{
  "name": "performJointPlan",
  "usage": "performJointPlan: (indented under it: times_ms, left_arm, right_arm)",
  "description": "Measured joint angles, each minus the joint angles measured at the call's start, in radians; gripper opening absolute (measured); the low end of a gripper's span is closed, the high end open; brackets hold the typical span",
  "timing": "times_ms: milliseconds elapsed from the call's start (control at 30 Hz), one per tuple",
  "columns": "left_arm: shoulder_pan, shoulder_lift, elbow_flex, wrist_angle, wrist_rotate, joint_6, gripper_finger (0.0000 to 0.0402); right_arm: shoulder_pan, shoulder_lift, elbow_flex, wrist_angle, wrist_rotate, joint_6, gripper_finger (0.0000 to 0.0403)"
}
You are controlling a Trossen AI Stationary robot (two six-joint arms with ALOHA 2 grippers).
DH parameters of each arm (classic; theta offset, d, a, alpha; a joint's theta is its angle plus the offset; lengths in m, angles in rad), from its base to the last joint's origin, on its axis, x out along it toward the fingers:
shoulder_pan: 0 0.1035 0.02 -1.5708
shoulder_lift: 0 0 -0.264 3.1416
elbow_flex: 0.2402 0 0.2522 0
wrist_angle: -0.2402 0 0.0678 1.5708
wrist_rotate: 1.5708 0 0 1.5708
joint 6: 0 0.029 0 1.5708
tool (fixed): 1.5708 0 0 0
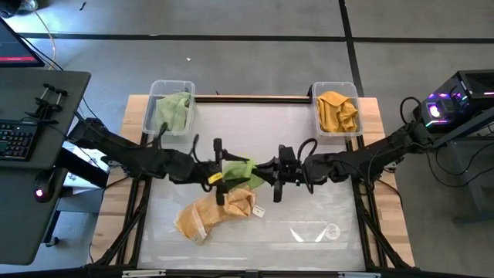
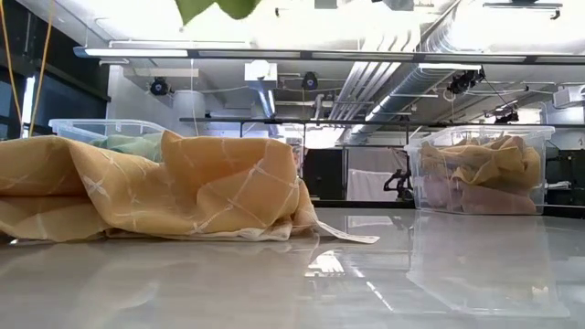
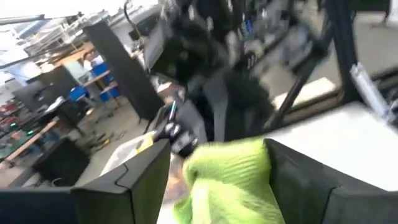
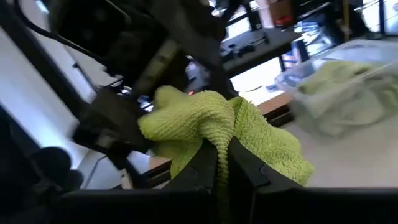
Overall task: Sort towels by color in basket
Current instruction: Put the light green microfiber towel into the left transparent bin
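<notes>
Nearest the low camera: pale glossy counter, carrying a crumpled mustard-yellow checked cloth towel with a white tag, seen from above lying just below the two grippers.

Far left corner: clear plastic bin holding a pale sage green towel. Far right corner: matching clear bin holding a folded mustard-yellow towel.

Above mid-counter, raised clear of the surface: small lime green terry towel, suspended between both arms.

Left gripper: fingers spread wide on either side of the lime cloth, not pinching it. Right gripper: fingers pressed together on a fold of the lime towel, carrying its weight.

Governing relation: lime towel hangs from the right fingers, draped toward the left side; long axis roughly along the line joining the two grippers. Sage-green bin lies far-left, on the left arm's side, well apart from the right arm's reach line. Likely step in hand: a handover between arms, with only the right arm gripping. Risk: slack cloth snagging on the spread left fingers.
</notes>
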Motion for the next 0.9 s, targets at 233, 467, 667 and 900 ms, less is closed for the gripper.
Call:
performJointPlan:
  times_ms: [233, 467, 667, 900]
  left_arm:
    - [0.001, 0.028, 0.0, -0.04, 0.002, 0.005, 0.0243]
    - [0.001, 0.048, 0.0, -0.049, 0.027, -0.061, 0.0238]
    - [0.002, 0.05, 0.0, -0.05, 0.045, -0.128, 0.0183]
    - [0.0, 0.042, 0.0, -0.096, 0.078, -0.254, 0.0062]
  right_arm:
    - [0.0, 0.0, 0.0, 0.048, -0.101, 0.0, 0.0012]
    - [0.0, 0.0, 0.0, 0.061, -0.126, 0.0, 0.0012]
    - [0.0, 0.0, 0.0, 0.061, -0.122, -0.026, 0.0012]
    - [0.001, 0.0, 0.0, 0.058, -0.063, -0.013, 0.0038]
